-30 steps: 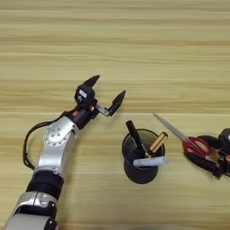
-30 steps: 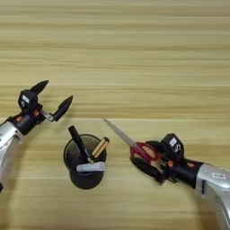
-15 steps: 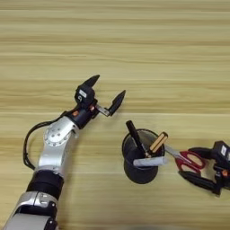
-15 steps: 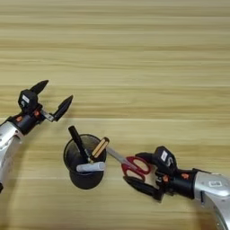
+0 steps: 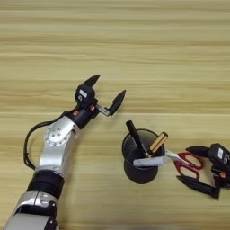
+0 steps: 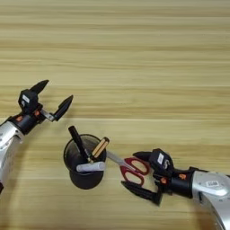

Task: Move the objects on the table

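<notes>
My right hand point(image 6: 143, 173) is spread around the red-handled scissors point(image 6: 130, 167), whose blades already reach the rim of the black mesh cup point(image 6: 83, 170) on the tabletop point(image 6: 134, 54). If I shove them further I could tip the cup, spilling the screwdriver point(image 6: 99, 147) and markers. My left hand point(image 5: 104, 96) hovers released, well clear.

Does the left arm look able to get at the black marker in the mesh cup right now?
Probably yes. The left gripper is open and hangs up-left of the black mesh pen cup, with bare table between. The black marker leans toward that side; the red-handled scissors and right gripper sit opposite.
</notes>
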You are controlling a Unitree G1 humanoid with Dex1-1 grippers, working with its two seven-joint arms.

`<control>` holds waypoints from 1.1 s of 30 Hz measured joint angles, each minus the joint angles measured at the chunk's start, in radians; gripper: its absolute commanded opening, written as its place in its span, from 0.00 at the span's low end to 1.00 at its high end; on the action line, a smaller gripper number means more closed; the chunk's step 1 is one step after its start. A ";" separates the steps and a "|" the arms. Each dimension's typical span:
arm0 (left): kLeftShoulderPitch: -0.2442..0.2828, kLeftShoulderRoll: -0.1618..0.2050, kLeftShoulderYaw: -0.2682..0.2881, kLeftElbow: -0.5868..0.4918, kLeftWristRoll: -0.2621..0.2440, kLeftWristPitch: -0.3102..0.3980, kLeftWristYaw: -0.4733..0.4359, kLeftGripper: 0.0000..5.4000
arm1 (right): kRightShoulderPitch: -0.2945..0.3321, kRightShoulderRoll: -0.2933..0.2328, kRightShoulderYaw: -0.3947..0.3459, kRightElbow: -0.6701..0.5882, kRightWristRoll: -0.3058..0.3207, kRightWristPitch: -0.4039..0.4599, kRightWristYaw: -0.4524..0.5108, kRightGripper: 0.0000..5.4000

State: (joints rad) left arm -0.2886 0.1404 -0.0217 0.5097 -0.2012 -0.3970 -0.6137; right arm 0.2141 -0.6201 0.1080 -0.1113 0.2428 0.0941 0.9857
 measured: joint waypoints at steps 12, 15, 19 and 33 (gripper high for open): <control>0.000 0.000 0.000 0.004 0.000 -0.001 0.000 1.00 | 0.000 0.003 -0.008 0.000 0.017 -0.002 -0.002 1.00; 0.000 0.000 0.000 0.006 0.000 -0.002 0.000 1.00 | 0.000 0.005 -0.010 0.000 0.018 -0.005 -0.002 1.00; 0.000 0.000 0.000 0.006 0.000 -0.002 0.000 1.00 | 0.000 0.005 -0.014 -0.005 0.020 -0.008 0.001 1.00; 0.000 0.000 0.000 0.011 0.000 -0.002 0.001 1.00 | -0.021 0.006 0.003 -0.054 0.022 -0.017 0.025 1.00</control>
State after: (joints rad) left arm -0.2888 0.1402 -0.0214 0.5212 -0.2012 -0.3995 -0.6132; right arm 0.1934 -0.6139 0.1109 -0.1649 0.2649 0.0775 1.0107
